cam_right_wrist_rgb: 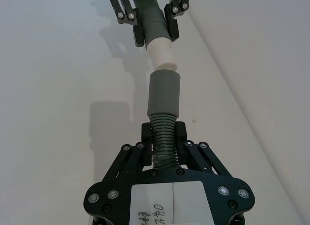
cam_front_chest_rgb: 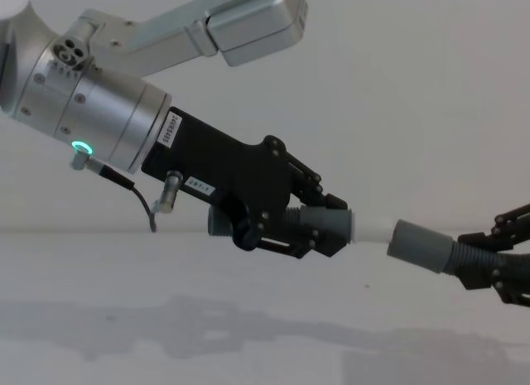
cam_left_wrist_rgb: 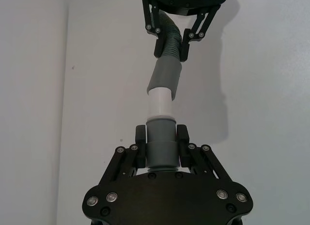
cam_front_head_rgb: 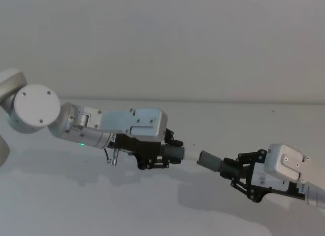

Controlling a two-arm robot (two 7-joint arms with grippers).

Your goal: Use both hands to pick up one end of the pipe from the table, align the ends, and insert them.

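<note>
2 grippers: left gripper, right gripper, 2 pipe pcs: spigot piece, socket piece

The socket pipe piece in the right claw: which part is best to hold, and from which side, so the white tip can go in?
Grip the ribbed hose just behind the smooth grey cuff socket, coming from the rear end, as the right claw does now. That leaves the open mouth free to face the white spigot tip held by the left claw, and the ribs probably resist slipping.
</note>
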